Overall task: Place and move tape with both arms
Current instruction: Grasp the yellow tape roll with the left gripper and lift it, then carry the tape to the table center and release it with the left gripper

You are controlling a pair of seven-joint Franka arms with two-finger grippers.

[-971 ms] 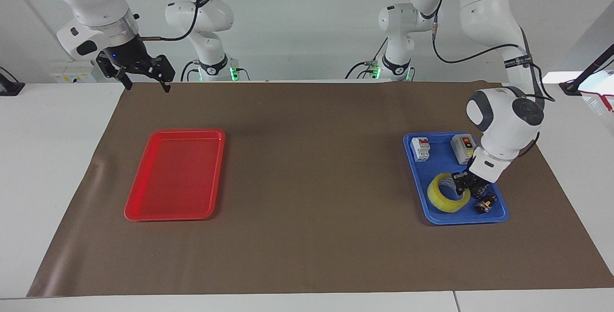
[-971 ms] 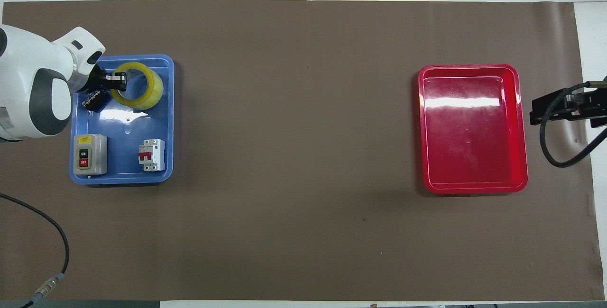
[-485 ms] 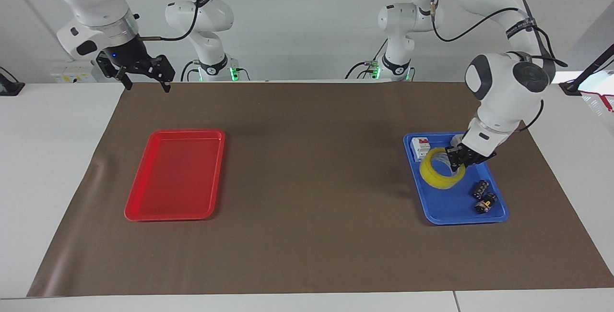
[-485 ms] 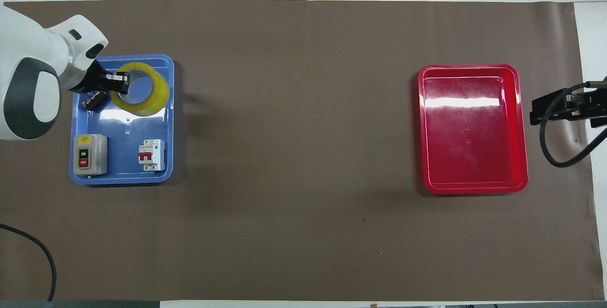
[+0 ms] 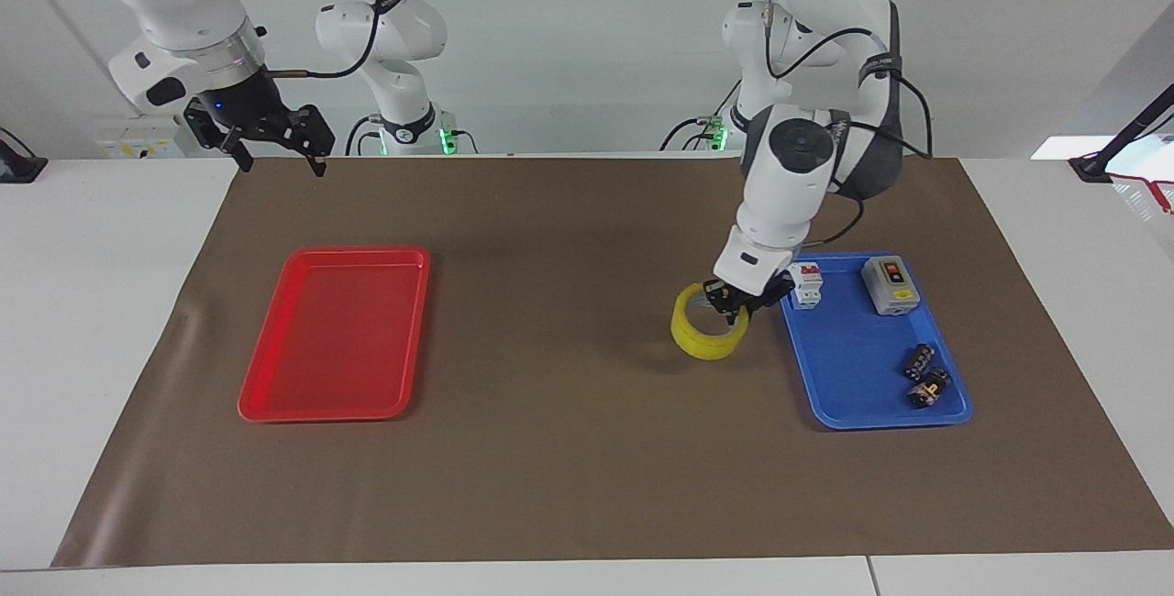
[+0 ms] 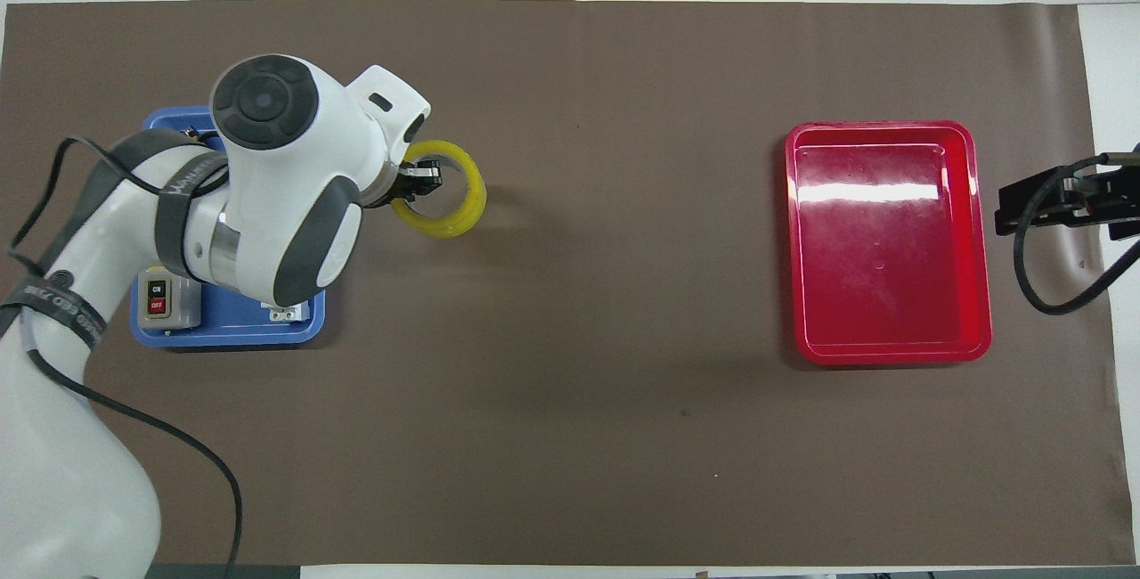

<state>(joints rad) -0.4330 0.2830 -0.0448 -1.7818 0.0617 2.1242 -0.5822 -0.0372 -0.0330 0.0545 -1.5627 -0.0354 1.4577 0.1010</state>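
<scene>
I have the tape [image 5: 706, 333] pinched by its wall in my left gripper [image 5: 736, 302], one finger inside the ring and one outside, closed tight on it. The roll hangs just off the blue tray's [image 5: 858, 394] edge, over the brown mat [image 5: 569, 468] toward the mat's middle; whether its low side touches the mat I cannot tell. It tilts a little from my fingers, so I judge it light, a stiff ring that will not crush, though its glossy side may slip. The wall is the right place to hold it, since the open core gives a finger room. My right gripper [image 5: 275, 147] waits spread open over the mat's edge near its own base, with the red tray [image 5: 275, 394] lying toward that end.
</scene>
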